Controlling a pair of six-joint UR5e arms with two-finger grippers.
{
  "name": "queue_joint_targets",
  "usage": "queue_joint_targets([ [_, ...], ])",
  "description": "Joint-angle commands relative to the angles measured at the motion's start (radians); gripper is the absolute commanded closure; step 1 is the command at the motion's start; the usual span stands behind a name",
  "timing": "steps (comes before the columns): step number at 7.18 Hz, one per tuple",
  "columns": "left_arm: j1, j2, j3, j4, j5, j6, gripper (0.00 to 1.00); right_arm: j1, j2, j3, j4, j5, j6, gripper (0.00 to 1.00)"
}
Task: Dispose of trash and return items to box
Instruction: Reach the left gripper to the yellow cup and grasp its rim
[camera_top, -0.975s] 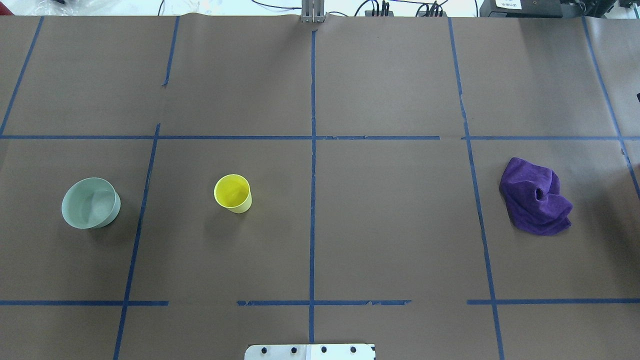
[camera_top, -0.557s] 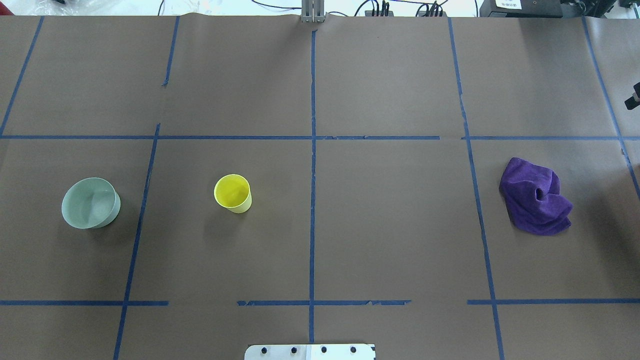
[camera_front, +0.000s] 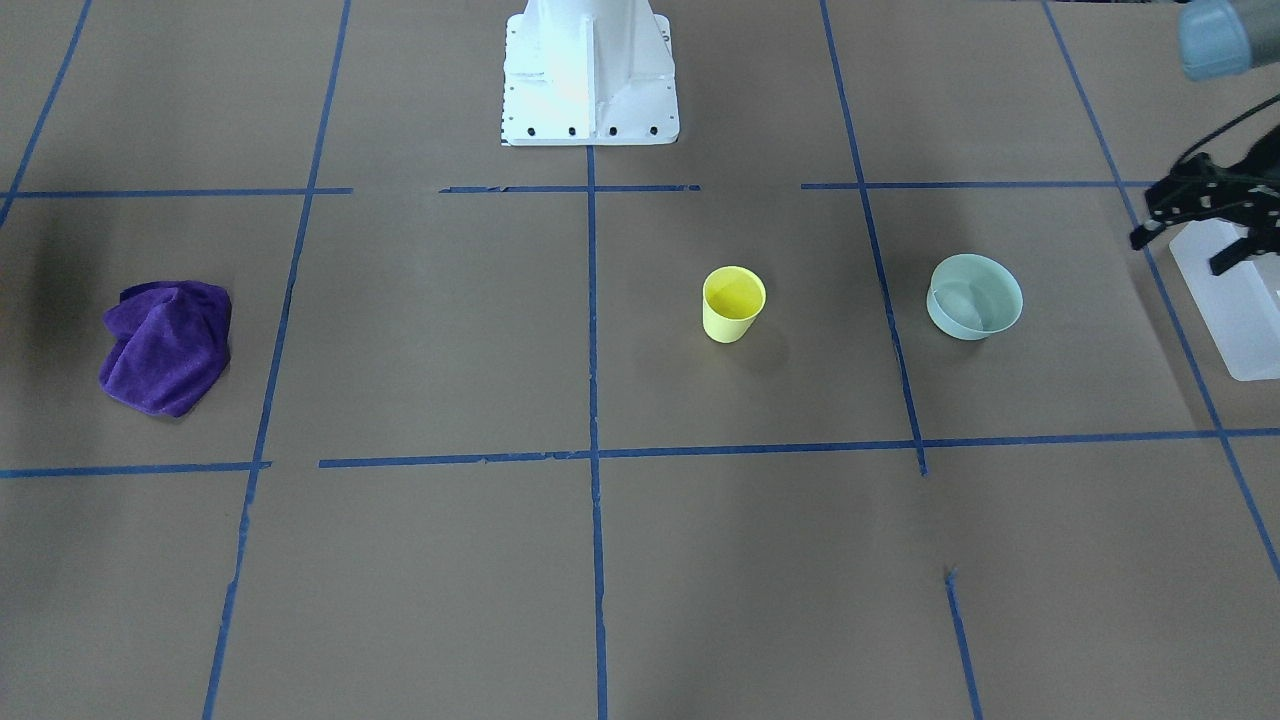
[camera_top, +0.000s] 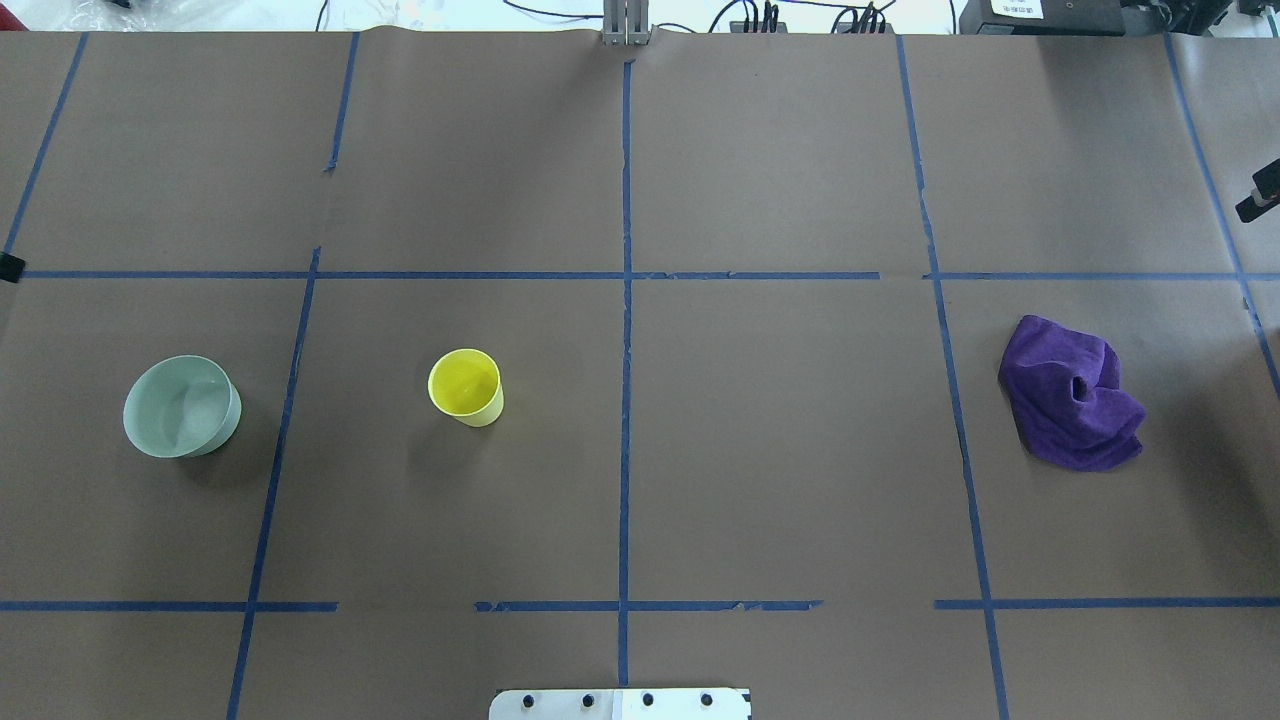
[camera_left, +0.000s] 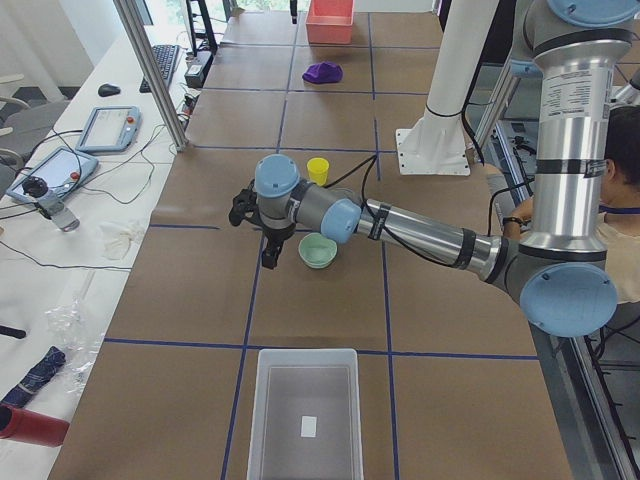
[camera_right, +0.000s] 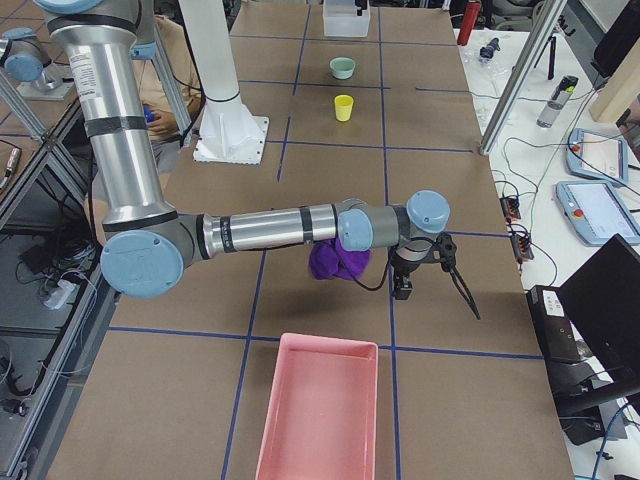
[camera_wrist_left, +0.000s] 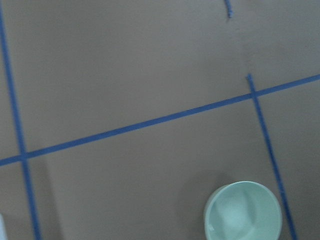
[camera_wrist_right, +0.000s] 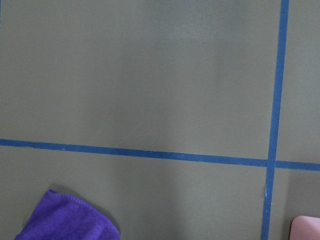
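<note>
The yellow cup (camera_top: 465, 387) stands upright and empty left of the table's centre line; it also shows in the front view (camera_front: 733, 303). The translucent box (camera_front: 1235, 310) stands at the table's left end, seen only in part in the left side view (camera_left: 305, 415). My left gripper (camera_front: 1180, 255) hangs open and empty above the table between the box and a pale green bowl (camera_top: 181, 406). Only a black sliver of my right gripper (camera_top: 1258, 195) shows at the overhead view's right edge, beyond a crumpled purple cloth (camera_top: 1070, 393); I cannot tell whether it is open.
The green bowl (camera_wrist_left: 243, 212) is upright and sits below the left wrist camera. A pink tray (camera_right: 320, 410) stands at the table's right end. The white robot base (camera_front: 588, 70) is at the robot's edge. Blue tape lines cross the brown table cover.
A sliver of the right gripper has come further into the overhead view at its right edge. A black bit of the left gripper now shows at the left edge. Cup, bowl and cloth have not moved.
</note>
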Motion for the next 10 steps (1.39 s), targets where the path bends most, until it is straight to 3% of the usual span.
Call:
queue_joint_targets([
  [1,0.276,-0.105,-0.029,-0.123,0.113,-0.468,0.00,-0.001,0.000,0.006,0.002,0.000,0.000,0.00],
  [2,0.446,-0.177,-0.024,-0.120,0.303,-0.619,0.00,-0.001,0.000,0.005,0.002,0.000,-0.001,0.00],
  [3,0.514,-0.219,-0.004,-0.117,0.416,-0.704,0.00,-0.001,0.000,0.005,0.002,-0.001,-0.003,0.00],
  [6,0.516,-0.316,0.098,-0.114,0.417,-0.713,0.00,-0.001,-0.002,0.005,0.002,0.000,-0.003,0.00],
  [10,0.591,-0.337,0.145,-0.122,0.422,-0.711,0.00,-0.001,-0.002,-0.002,0.002,-0.003,-0.006,0.00],
])
